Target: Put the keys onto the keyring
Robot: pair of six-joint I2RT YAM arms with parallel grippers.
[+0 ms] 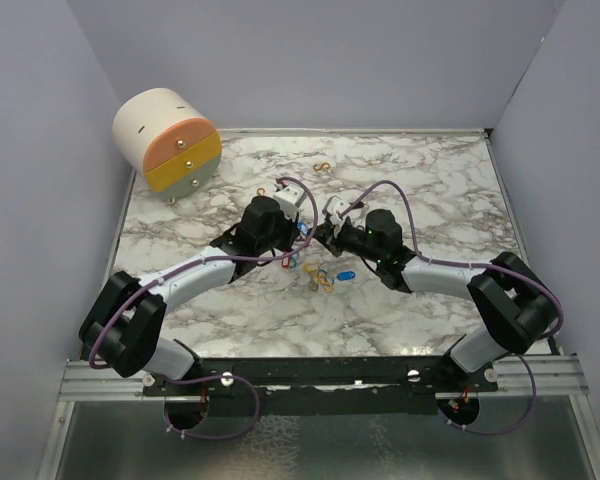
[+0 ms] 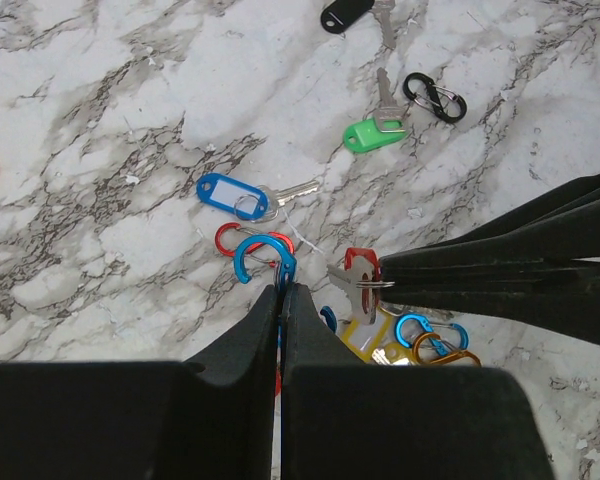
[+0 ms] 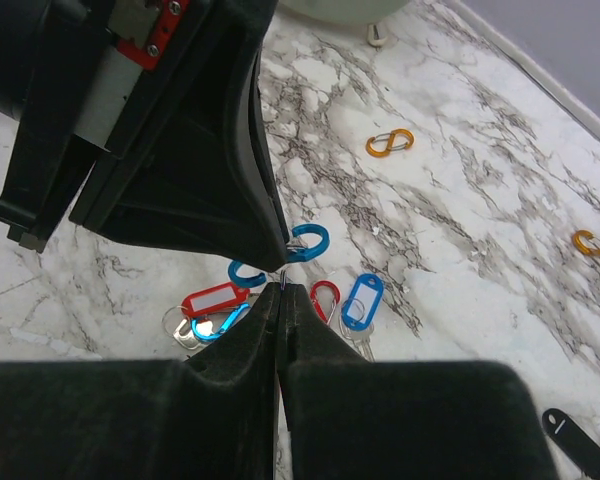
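**Two closed grips meet tip to tip**

Over the middle of the white marble-patterned bench [image 1: 430, 190], the left end effector [image 2: 283, 292] is pinched shut on a blue metal carabiner clip [image 2: 263, 258]. The right end effector [image 3: 280, 292] nearly touches it. Its fingers are closed narrow on the small ring of a red-tagged silver key [image 2: 358, 270]. A blue-tagged key [image 2: 230, 193] and a green-tagged key [image 2: 373, 133] lie flat on the bench close by. A yellow plastic tag [image 2: 358, 338] lies just beside the red one.
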